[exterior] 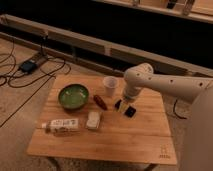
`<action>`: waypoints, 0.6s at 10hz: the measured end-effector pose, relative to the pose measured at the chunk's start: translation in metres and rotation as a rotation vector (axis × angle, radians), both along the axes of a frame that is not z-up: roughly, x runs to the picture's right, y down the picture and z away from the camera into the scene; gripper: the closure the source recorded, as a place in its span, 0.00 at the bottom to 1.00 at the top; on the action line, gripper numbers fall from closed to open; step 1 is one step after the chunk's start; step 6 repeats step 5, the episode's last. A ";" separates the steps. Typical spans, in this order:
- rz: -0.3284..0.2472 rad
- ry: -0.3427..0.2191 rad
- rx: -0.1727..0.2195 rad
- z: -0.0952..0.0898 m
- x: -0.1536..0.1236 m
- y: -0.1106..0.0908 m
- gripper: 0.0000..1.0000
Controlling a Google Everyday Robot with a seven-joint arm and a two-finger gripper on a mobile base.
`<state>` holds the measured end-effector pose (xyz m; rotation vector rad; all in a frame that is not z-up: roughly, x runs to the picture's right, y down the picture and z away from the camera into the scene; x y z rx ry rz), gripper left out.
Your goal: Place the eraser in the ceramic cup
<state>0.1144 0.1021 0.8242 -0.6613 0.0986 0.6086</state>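
Observation:
The eraser (130,111) is a small black block lying on the wooden table (115,140), right of centre. The ceramic cup (110,86) is a small white cup standing upright behind and to the left of the eraser. My white arm reaches in from the right and bends down. My gripper (120,103) hangs over the table, directly above the eraser, in front of the cup and to its right. Its dark tip is above the table top. I cannot tell whether it touches the eraser.
A green bowl (73,96) stands at the left. A red oblong item (100,101) lies between the bowl and my gripper. A white rectangular block (93,120) and a lying bottle (60,125) are at the front left. Cables lie on the floor at the left.

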 end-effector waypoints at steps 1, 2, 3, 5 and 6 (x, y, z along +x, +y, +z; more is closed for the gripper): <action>-0.014 0.004 0.001 0.008 -0.004 -0.002 0.20; -0.027 0.000 -0.003 0.020 -0.013 -0.004 0.20; -0.032 -0.001 -0.005 0.026 -0.015 -0.005 0.20; -0.042 -0.008 -0.011 0.040 -0.014 -0.005 0.20; -0.042 -0.008 -0.011 0.040 -0.014 -0.005 0.20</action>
